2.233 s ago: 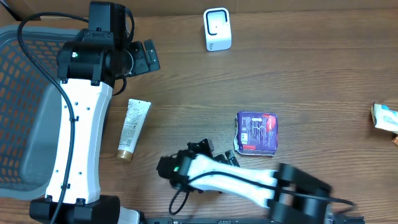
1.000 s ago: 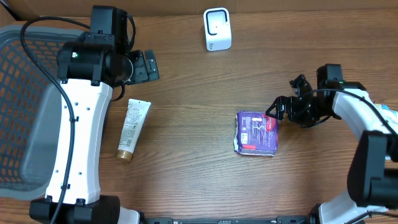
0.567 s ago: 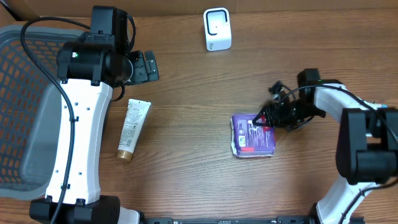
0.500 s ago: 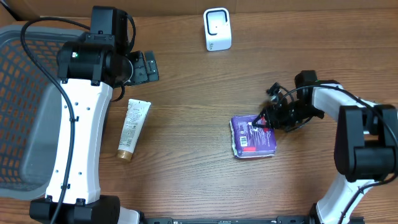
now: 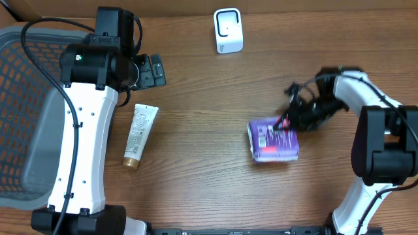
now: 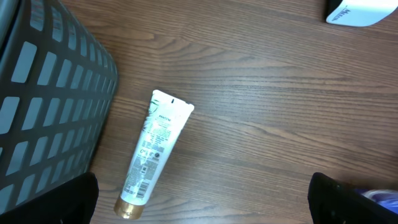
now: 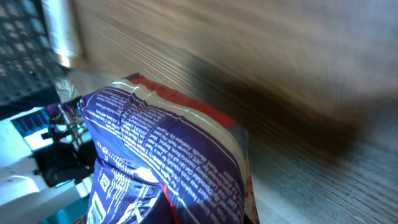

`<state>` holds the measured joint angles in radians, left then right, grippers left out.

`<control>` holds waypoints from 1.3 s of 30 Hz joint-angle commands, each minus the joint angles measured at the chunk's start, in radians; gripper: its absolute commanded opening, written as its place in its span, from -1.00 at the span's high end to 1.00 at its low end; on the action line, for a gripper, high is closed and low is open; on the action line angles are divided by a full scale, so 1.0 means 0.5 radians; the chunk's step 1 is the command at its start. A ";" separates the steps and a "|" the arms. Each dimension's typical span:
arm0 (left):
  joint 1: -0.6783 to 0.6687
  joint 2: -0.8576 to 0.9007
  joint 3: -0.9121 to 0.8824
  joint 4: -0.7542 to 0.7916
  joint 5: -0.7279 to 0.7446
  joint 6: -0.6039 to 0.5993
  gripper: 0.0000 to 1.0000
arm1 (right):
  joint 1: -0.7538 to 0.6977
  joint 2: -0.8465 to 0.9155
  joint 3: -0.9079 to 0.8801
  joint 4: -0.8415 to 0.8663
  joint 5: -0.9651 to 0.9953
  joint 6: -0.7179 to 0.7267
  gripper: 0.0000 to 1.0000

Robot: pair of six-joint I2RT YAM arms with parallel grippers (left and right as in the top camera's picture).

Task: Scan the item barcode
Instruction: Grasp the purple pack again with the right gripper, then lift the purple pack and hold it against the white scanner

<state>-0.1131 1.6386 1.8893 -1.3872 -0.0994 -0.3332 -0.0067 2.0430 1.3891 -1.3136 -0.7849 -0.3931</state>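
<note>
well apart from scanner (image 5: pixel 228 31), tube (image 5: pixel 141 136) and basket (image 5: pixel 19 98), right jaws pinch purple packet (image 5: pixel 275 140); left jaws spread.

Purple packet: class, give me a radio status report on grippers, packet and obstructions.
Left gripper open, empty. Right gripper shut on purple packet edge. Table path to white scanner unobstructed; tube well aside.

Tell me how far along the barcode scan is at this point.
Done: the right hand is shut on a corner of the purple packet. In hand: the pickup; the packet looks barely lifted, if at all. Left: carrying it to the white scanner at the far edge and presenting its barcode. The left hand hangs open, idle.
</note>
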 commanded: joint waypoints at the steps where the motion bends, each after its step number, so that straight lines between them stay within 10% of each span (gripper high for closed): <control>1: 0.003 -0.008 -0.005 0.007 -0.030 0.032 -1.00 | 0.004 -0.171 0.340 -0.107 -0.056 0.069 0.92; 15: 0.003 -0.008 -0.005 0.007 -0.030 0.031 -1.00 | 0.124 -0.767 0.661 0.252 0.501 0.526 0.92; 21: 0.003 -0.008 -0.005 0.007 -0.030 0.032 -0.99 | 0.346 -0.771 0.631 0.931 1.670 0.591 0.92; 39: 0.003 -0.008 -0.005 0.007 -0.030 0.032 -1.00 | 0.725 0.226 0.607 3.484 2.464 -0.637 0.92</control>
<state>-0.1131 1.6386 1.8889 -1.3838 -0.1020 -0.3332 0.3046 2.1242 1.6844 0.3252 0.3851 -0.5388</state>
